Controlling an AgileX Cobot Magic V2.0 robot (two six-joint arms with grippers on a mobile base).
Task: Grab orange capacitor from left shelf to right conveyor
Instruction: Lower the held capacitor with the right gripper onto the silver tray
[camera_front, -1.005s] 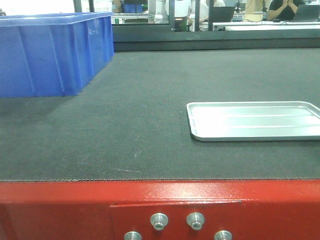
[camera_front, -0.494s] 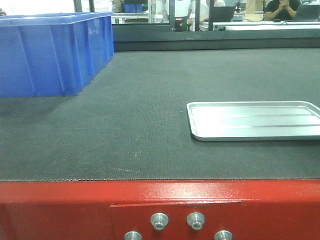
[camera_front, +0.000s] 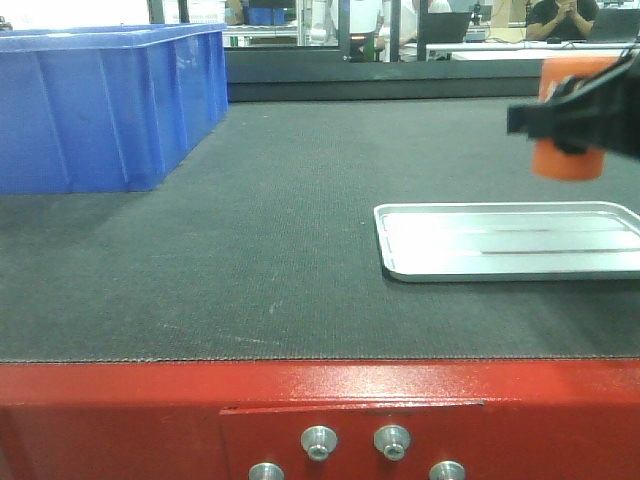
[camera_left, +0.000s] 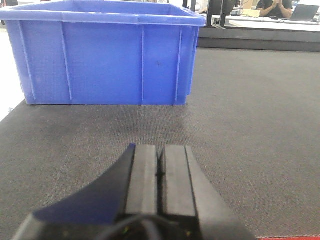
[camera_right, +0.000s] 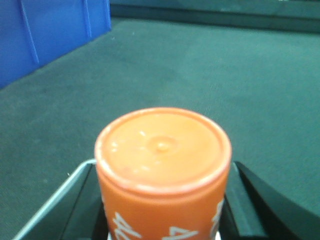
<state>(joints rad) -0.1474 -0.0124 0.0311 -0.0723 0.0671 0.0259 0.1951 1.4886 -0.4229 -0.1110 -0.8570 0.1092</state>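
Held capacitor (camera_front: 567, 160) pinched in right gripper (camera_front: 575, 115) above tray (camera_front: 400, 245), 2 o'clock over conveyor (camera_front: 280, 250); left gripper (camera_left: 161, 170) pressed together; release remaining.

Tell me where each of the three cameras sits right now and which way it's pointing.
Exterior front view: low at the conveyor's red front edge, looking across the belt; the right gripper carries the orange capacitor in above the silver tray.
Left wrist view: behind the shut left gripper, low over the belt, facing the blue bin.
Right wrist view: just behind the capacitor's end cap, looking forward and down at the belt.
Shared: the blue bin shows in all three; the capacitor in the front and right wrist views.
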